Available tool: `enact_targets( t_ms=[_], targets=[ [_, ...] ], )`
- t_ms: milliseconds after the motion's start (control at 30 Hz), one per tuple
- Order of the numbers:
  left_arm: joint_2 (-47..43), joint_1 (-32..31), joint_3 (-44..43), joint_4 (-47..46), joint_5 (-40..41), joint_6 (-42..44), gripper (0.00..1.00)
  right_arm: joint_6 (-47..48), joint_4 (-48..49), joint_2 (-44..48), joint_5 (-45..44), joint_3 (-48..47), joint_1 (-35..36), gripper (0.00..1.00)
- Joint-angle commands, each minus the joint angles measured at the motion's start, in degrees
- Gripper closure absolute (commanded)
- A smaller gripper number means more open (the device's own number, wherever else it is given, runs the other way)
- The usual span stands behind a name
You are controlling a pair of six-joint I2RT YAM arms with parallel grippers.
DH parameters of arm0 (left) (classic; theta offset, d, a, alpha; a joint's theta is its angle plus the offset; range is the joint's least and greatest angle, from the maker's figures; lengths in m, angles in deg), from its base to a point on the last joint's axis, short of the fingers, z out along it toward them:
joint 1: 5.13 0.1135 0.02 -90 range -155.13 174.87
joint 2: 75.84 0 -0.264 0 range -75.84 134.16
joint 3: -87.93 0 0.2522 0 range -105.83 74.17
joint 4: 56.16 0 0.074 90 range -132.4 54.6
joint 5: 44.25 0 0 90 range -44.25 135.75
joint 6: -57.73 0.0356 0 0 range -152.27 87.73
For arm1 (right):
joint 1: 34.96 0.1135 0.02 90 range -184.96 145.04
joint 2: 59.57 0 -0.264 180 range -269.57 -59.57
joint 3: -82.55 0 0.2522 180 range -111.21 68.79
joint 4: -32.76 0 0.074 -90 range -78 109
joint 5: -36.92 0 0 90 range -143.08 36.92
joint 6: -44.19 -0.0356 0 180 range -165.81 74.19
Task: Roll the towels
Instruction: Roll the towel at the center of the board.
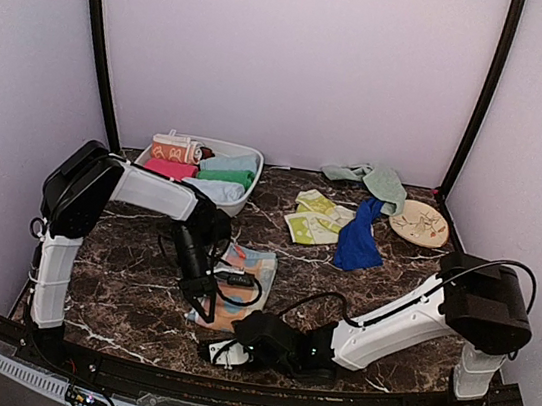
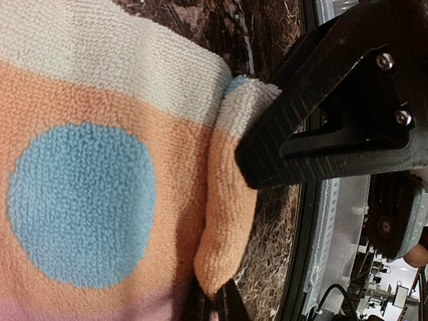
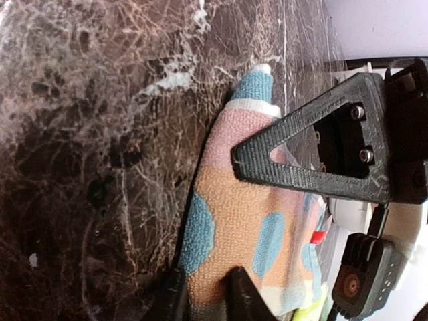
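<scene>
A towel [image 1: 248,279] with orange, pink and cream bands and blue spots lies on the dark marble table near the front middle. In the left wrist view my left gripper [image 2: 221,302] is shut, pinching a folded orange edge of this towel [image 2: 100,167]. My left gripper [image 1: 204,307] sits at the towel's near left corner. My right gripper [image 1: 222,350] reaches in from the right along the front edge. Its two fingertips straddle the towel's [image 3: 247,214] edge, and the cloth fills the gap between them at my right gripper [image 3: 204,301]. The other arm's finger [image 3: 301,160] hangs just above.
A white oval tub [image 1: 251,182] at the back left holds several rolled towels. A yellow-green towel [image 1: 314,219], a dark blue one [image 1: 357,237] and a mint one [image 1: 375,180] lie at the back right beside a beige disc [image 1: 419,224].
</scene>
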Motion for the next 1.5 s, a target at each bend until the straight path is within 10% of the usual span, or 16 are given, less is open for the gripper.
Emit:
enact_targets(
  t_ms=[0, 300, 700, 867, 1000, 1467],
  targets=[
    [0.13, 1.05, -1.05, 1.34, -0.44, 1.25, 1.00, 0.04, 2.16, -1.44, 1.55, -1.46, -0.76, 0.86],
    [-7.55, 6.90, 5.18, -4.16, -0.25, 1.33, 0.73, -29.29, -11.07, 0.27, 20.06, -5.47, -6.56, 1.00],
    [-35.75, 8.14, 27.06, -23.80, 11.83, 3.44, 0.68, -56.26, -5.63, -2.01, 58.91, -2.23, -20.42, 1.00],
    [-39.81, 0.12, 28.71, -27.70, 16.69, 4.61, 0.66, -69.08, 2.01, -6.04, 69.75, -0.84, -24.97, 1.00],
    [-40.40, -5.96, 31.09, -35.24, 22.20, 6.21, 0.46, -77.50, 4.54, -8.12, 74.99, -1.58, -27.20, 1.00],
    [-29.52, -9.93, 28.85, -41.42, 30.85, 10.66, 0.58, -93.46, 16.23, -10.24, 81.11, 0.05, -30.18, 1.00]
  ],
)
